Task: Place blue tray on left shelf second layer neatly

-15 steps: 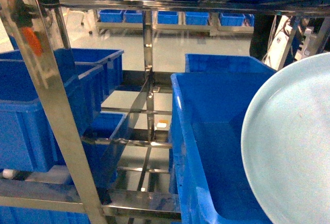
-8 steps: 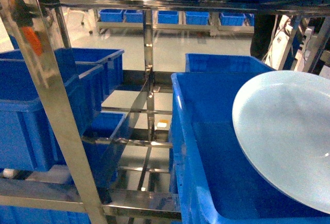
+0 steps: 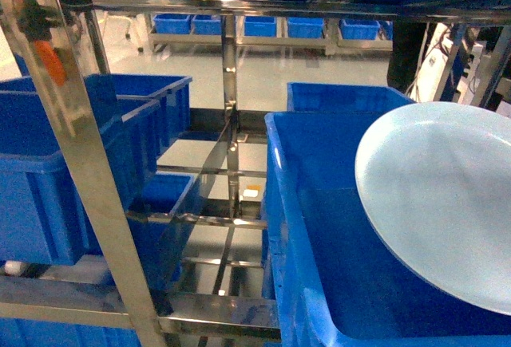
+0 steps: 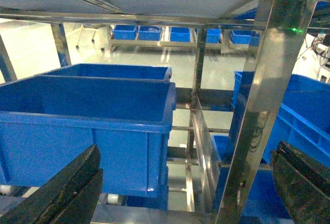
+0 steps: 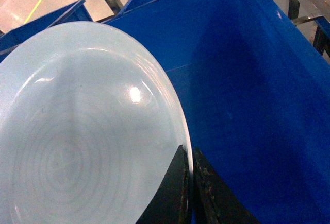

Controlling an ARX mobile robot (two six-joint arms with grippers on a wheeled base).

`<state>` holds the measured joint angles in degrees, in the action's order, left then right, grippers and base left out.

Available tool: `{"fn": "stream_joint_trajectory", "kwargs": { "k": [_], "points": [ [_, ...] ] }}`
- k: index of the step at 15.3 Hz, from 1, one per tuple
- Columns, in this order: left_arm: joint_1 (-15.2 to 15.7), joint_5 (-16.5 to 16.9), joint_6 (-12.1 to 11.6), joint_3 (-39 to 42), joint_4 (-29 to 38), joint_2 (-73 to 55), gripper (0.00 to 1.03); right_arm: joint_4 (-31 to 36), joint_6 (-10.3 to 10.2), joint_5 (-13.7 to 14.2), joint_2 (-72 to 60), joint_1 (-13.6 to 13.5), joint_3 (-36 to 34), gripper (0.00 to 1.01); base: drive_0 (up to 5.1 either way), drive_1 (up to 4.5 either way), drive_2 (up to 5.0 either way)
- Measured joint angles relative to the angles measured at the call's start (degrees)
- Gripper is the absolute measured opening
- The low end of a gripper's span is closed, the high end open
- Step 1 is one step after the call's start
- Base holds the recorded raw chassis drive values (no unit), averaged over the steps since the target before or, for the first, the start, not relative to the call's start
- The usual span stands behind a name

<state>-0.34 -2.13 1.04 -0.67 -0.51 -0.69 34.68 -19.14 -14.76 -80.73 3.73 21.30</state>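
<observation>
The blue tray [image 3: 439, 195], a round pale sky-blue glossy dish, hangs tilted at the right of the head view, over a deep dark-blue crate [image 3: 319, 203]. In the right wrist view my right gripper [image 5: 188, 152] is shut on the blue tray's [image 5: 87, 126] rim, one finger on each face. This gripper itself does not show in the head view. My left gripper [image 4: 188, 149] is open, its black fingers [image 4: 72, 188] wide apart with nothing between them, facing the steel shelf. The shelf's steel frame [image 3: 88, 163] fills the left of the head view.
Dark-blue crates [image 3: 48, 171] sit on the left shelf's level. In the left wrist view another crate [image 4: 87, 121] stands just ahead, with a steel upright [image 4: 258, 105] to its right. A centre post [image 3: 231, 124] divides the shelves. More crates [image 3: 263, 26] line the far wall.
The blue tray has swung from near upright at the right edge to a flatter tilt and moved left over the dark-blue crate. The shelf and crates have not moved.
</observation>
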Motion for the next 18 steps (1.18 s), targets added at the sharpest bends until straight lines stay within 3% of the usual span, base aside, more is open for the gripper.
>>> {"fn": "stream_joint_trajectory", "kwargs": {
  "k": [6, 7, 10, 13, 14, 15, 16, 18],
  "points": [
    [0.0, 0.0, 0.0, 0.0, 0.0, 0.0, 0.98, 2.7, -1.0, 0.9, -2.3, -0.8, 1.0, 0.02, 0.0, 0.00, 0.0],
    [0.0, 0.0, 0.0, 0.0, 0.0, 0.0, 0.98, 6.5, -2.1, 2.8, -6.7, -0.7, 3.1, 0.02, 0.0, 0.00, 0.0],
    [0.0, 0.0, 0.0, 0.0, 0.0, 0.0, 0.98, 19.7, -2.3, 7.5, -21.3, -0.7, 9.7, 0.05, 0.0, 0.00, 0.0],
    [0.0, 0.0, 0.0, 0.0, 0.0, 0.0, 0.98, 22.4, -1.2, 4.1, -17.0, -1.6, 5.8, 0.45, 0.0, 0.00, 0.0],
    [0.0, 0.0, 0.0, 0.0, 0.0, 0.0, 0.98, 20.2, -0.7, 2.5, -11.0, -1.9, 0.5, 0.59, 0.0, 0.00, 0.0],
    [0.0, 0.0, 0.0, 0.0, 0.0, 0.0, 0.98, 12.2, 1.1, 2.2, 1.2, -3.4, -7.2, 0.76, 0.0, 0.00, 0.0],
    [0.0, 0.0, 0.0, 0.0, 0.0, 0.0, 0.98, 5.8, 2.1, 2.3, 8.9, -4.7, -10.3, 0.83, 0.0, 0.00, 0.0],
    [0.0, 0.0, 0.0, 0.0, 0.0, 0.0, 0.98, -21.4, 6.8, 3.5, 38.5, -7.8, -12.8, 1.00, 0.0, 0.00, 0.0]
  ]
}}
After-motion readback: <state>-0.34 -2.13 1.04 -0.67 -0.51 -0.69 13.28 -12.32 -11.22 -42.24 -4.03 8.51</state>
